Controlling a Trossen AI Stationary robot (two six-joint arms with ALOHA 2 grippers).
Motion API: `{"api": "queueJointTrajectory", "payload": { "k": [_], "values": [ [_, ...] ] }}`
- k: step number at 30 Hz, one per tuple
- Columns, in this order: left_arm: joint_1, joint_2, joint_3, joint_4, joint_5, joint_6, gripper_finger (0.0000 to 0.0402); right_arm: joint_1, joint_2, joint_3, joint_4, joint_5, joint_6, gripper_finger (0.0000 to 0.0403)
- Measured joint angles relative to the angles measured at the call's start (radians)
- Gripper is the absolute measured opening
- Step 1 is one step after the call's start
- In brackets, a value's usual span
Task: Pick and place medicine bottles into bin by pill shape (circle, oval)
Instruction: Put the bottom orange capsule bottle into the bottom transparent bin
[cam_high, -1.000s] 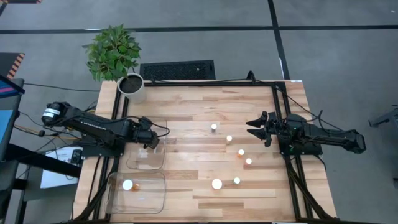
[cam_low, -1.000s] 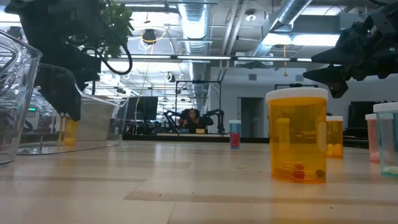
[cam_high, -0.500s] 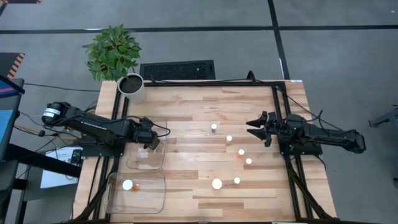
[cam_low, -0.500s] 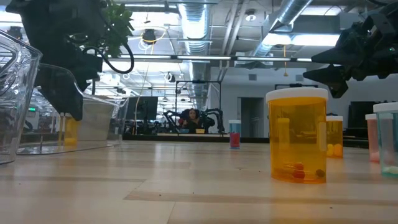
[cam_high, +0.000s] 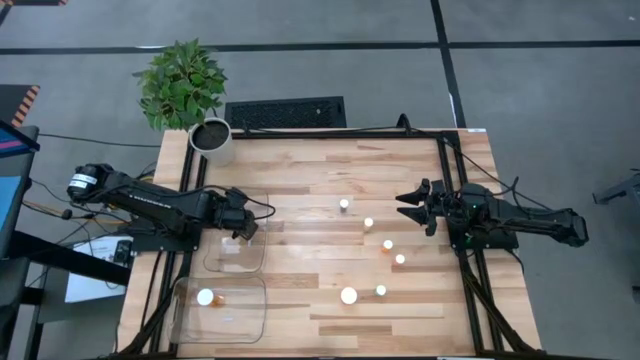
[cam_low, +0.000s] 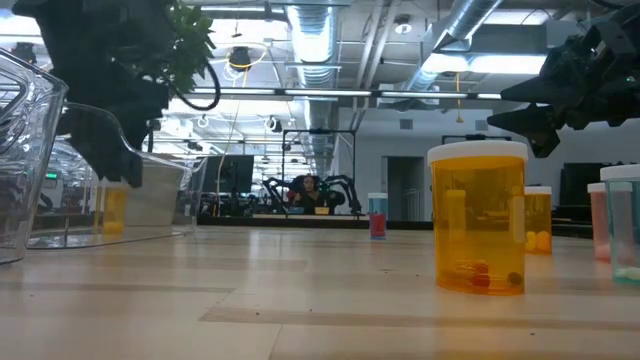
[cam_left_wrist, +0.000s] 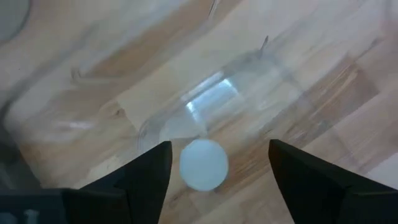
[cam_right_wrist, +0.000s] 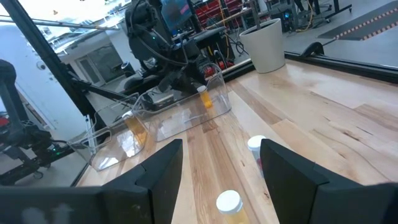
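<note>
From above, the light wooden counter (cam_high: 320, 180) carries two clear plastic bins on its left side. The left end effector (cam_high: 240, 229) hangs over the farther clear bin (cam_high: 235, 262). The nearer clear bin (cam_high: 220, 312) holds one small orange bottle with a white cap (cam_high: 206, 296). Six more white-capped bottles stand loose on the right half of the counter: one (cam_high: 344, 204), one (cam_high: 368, 223), one (cam_high: 388, 244), one (cam_high: 400, 259), a small one (cam_high: 381, 290), and just beside it a bigger one (cam_high: 349, 295). The right end effector (cam_high: 408, 213) waits at the right side of the counter, its fingers spread and holding nothing. A green potted plant in a white pot (cam_high: 190, 95) stands at the far left corner.

From counter height, a large amber bottle (cam_low: 478, 217) stands close to the camera, with small pills on its bottom. The left arm (cam_low: 100, 90) hangs over a clear bin (cam_low: 130, 205), and an orange bottle (cam_low: 114, 209) shows inside it, below the arm.

In the left wrist view, the two dark fingers (cam_left_wrist: 146, 177) stand well apart, and a white round cap (cam_left_wrist: 203, 164) lies between them, touching neither, on the clear bin floor.

In the right wrist view, the fingers (cam_right_wrist: 163, 171) are also apart and grip nothing; two white caps (cam_right_wrist: 229, 201) show on the wood, and an orange bottle (cam_right_wrist: 205, 98) is in the far bin.
</note>
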Motion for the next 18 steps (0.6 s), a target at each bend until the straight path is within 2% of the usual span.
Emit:
{"api": "queueJointTrajectory", "payload": {
  "k": [10,18],
  "values": [
    [0.0,0.0,0.136,-0.13,-0.032,0.029,0.0264,0.0,0.0,0.0,0.0,0.0,0.0,0.0225],
    [0.0,0.0,0.272,-0.154,-0.019,0.114,0.0263,0.0,0.0,0.0,0.0,0.0,0.0,0.0225]
  ]
}}
